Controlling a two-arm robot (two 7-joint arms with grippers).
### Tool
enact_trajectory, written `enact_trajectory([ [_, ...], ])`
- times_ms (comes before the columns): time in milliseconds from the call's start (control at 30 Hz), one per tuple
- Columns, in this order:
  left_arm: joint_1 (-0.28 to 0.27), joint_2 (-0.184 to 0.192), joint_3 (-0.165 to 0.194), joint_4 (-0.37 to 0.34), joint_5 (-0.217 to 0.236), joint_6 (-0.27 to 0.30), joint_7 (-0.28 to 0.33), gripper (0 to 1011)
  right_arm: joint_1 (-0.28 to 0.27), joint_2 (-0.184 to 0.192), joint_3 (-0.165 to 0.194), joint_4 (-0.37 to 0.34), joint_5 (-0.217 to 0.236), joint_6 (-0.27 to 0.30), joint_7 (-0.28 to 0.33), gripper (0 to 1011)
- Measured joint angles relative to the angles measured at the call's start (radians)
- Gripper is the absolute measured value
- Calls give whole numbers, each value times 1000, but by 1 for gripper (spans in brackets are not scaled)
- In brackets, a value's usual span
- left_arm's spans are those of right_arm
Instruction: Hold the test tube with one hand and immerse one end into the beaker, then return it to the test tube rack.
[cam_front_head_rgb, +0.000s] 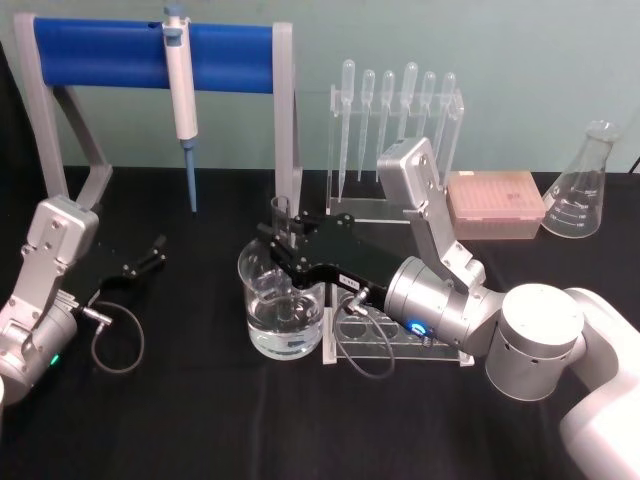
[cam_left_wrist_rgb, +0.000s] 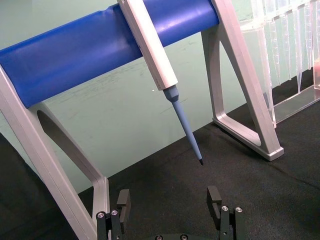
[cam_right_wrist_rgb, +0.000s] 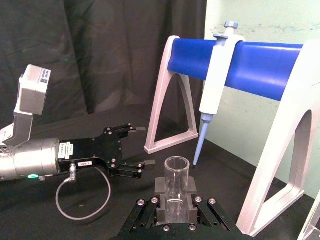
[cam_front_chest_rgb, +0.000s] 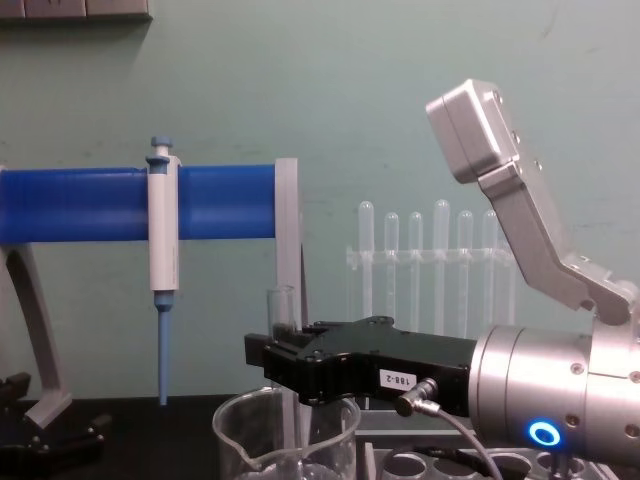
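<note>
Fingers of the left hand (cam_front_head_rgb: 155, 252) stood apart, low over the black table (cam_front_head_rgb: 200, 420) at the left, in front of the blue stand (cam_front_head_rgb: 100, 55) with its hanging pipettor (cam_front_head_rgb: 183, 95). Toward the middle, the right hand (cam_front_head_rgb: 285, 238) was clamped on the upright test tube (cam_front_head_rgb: 281, 210). The tube's lower end reached down inside the beaker (cam_front_head_rgb: 255, 300), just left of the rack (cam_front_head_rgb: 385, 338).
</note>
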Motion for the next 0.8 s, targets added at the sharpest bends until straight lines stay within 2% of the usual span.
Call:
enact_trajectory([
  [800, 0, 0, 0, 0, 0, 0, 0, 1000, 0, 0, 0, 0, 0, 0, 0, 227],
])
